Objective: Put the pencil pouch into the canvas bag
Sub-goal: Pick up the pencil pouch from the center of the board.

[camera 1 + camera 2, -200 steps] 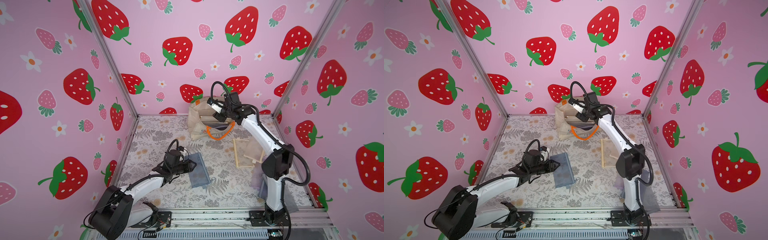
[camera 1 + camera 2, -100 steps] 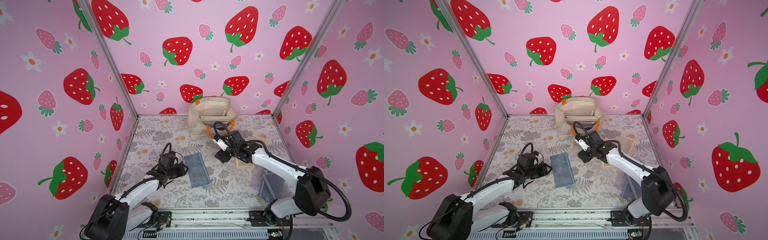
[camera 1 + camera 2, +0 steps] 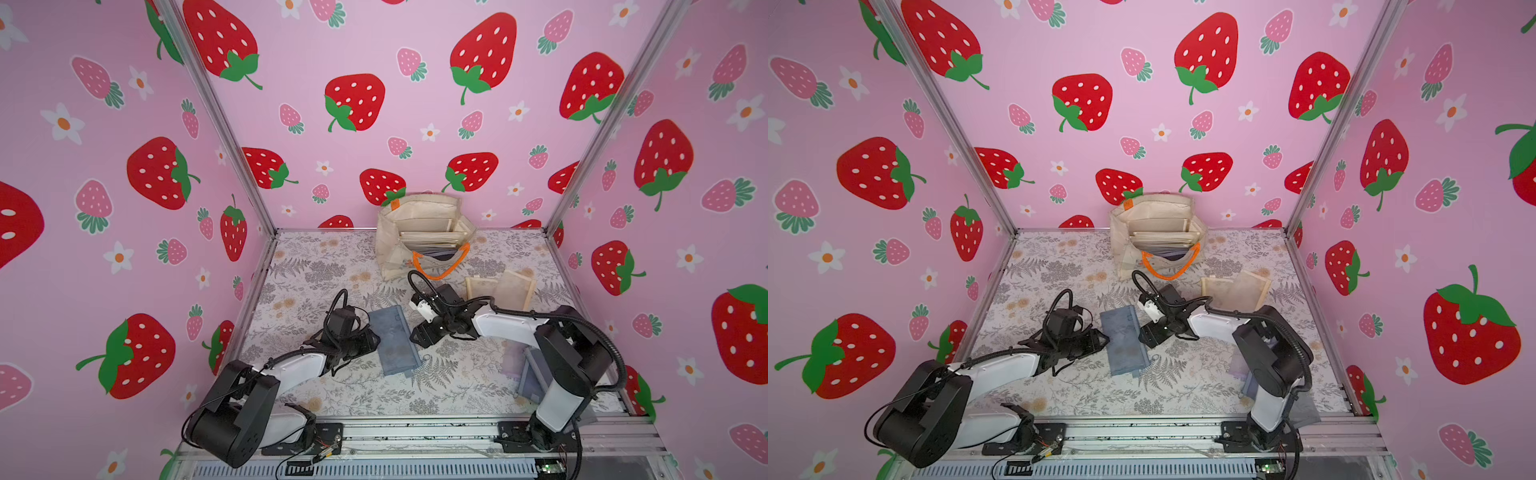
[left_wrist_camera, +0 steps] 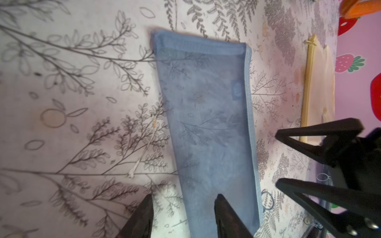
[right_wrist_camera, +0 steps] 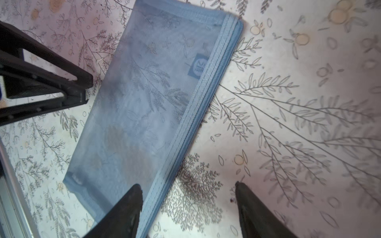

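Pencil pouch (image 3: pixel 392 340) lies flat mid-desk (image 3: pixel 316 266), unheld, between both tools. Left tool (image 4: pixel 183 208) is open, straddling one long edge. Right tool (image 5: pixel 187 193) is open wide, straddling the zipper edge. Canvas bag (image 3: pixel 390 249) stands at the back, apart.

You look into a booth with pink walls (image 3: pixel 374 41) printed with red strawberries (image 3: pixel 355 102) and white flowers (image 3: pixel 62 122). Metal posts (image 3: pixel 217 116) mark your corners. A grey fern-print cloth covers the floor (image 3: pixel 316 266), and a metal rail (image 3: pixel 415 433) runs along the front.
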